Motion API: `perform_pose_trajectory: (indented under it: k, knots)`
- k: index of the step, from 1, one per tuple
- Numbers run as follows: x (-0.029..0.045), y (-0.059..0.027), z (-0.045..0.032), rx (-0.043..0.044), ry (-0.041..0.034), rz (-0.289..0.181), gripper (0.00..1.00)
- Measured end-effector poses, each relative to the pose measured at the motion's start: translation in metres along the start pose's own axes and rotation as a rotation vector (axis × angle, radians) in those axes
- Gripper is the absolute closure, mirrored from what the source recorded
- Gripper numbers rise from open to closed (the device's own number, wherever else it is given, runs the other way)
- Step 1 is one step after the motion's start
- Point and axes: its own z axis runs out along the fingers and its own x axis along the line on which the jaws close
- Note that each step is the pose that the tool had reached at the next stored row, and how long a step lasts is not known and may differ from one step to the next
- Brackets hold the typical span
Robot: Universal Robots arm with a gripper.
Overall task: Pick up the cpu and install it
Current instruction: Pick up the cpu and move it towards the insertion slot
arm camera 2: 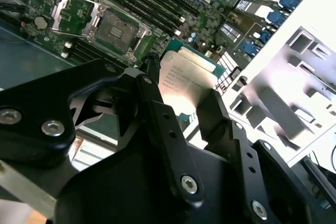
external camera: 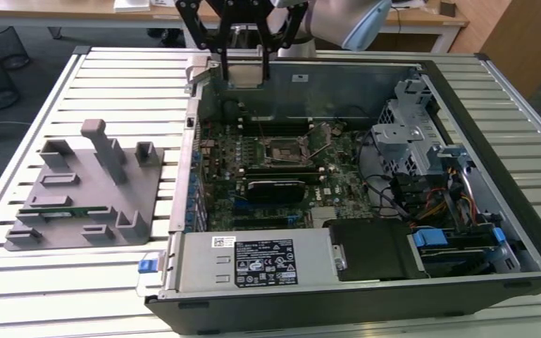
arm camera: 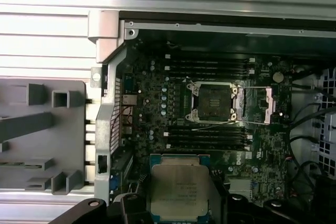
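Observation:
The cpu (external camera: 243, 69), a flat square chip with a pale metal top, hangs above the far-left corner of the open computer case (external camera: 496, 169). My gripper (external camera: 243, 74) is shut on it, one black finger on each side edge. In both wrist views the cpu (arm camera 2: 185, 80) (arm camera: 178, 190) sits between the fingers (arm camera 2: 153, 100), with the gripper (arm camera: 178, 205) around it. The motherboard's cpu socket (external camera: 283, 149) (arm camera 2: 113, 25) (arm camera: 212, 100) lies bare with its metal retention frame (arm camera: 261, 103) swung open. The chip is well above the board and off to the side of the socket.
A grey fixture block (external camera: 82, 190) with upright posts stands on the slatted table at the exterior view's left, with a green memory stick (external camera: 59, 210) in it. Inside the case are a metal drive cage (external camera: 407, 134), cables, and a labelled power supply (external camera: 251, 262) at the near edge.

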Motion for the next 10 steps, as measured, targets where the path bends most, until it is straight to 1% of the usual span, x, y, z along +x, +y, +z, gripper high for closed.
perform_pose_trajectory:
  k: [10]
  knots:
    - [-0.0208,0.0088,0.002,0.0001,-0.0001,0.0,0.47]
